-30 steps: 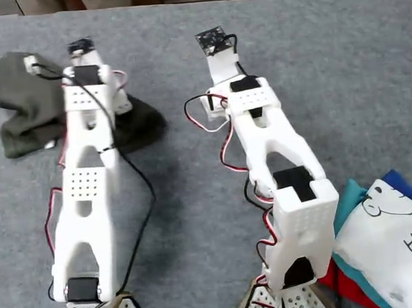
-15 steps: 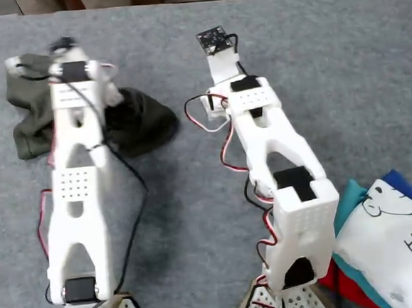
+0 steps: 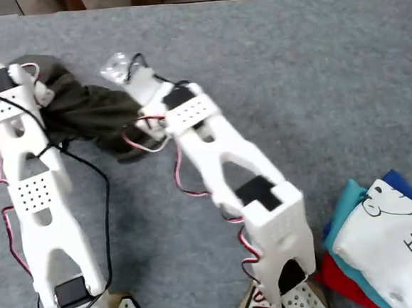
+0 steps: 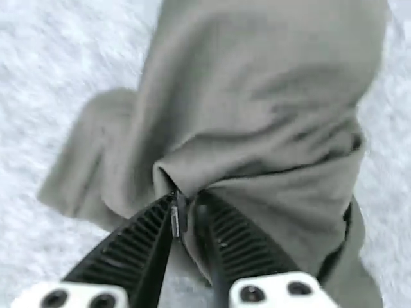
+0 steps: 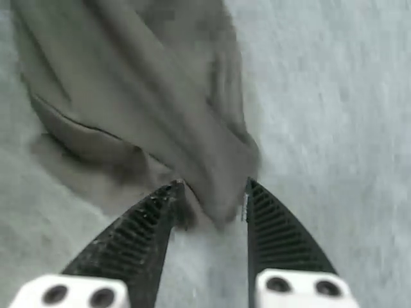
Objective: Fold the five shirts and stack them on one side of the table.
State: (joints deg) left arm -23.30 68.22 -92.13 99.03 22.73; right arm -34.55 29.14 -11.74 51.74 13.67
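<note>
Both arms swung left, right one now at olive shirt (image 3: 92,114). Left gripper (image 4: 186,204) clamped on shirt fold. Right gripper (image 5: 212,192) jaws apart, straddling shirt's edge.

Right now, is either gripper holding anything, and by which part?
The left gripper is shut on a raised fold of the olive shirt. The right gripper is open around its bunched edge.

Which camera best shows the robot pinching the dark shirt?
The left wrist view: up close, the left end effector is shut on a fold of the dark shirt. The right wrist view shows its edge between the open fingers of the right end effector. The high view shows the shirt bunched between both arms, pinch hidden.
</note>
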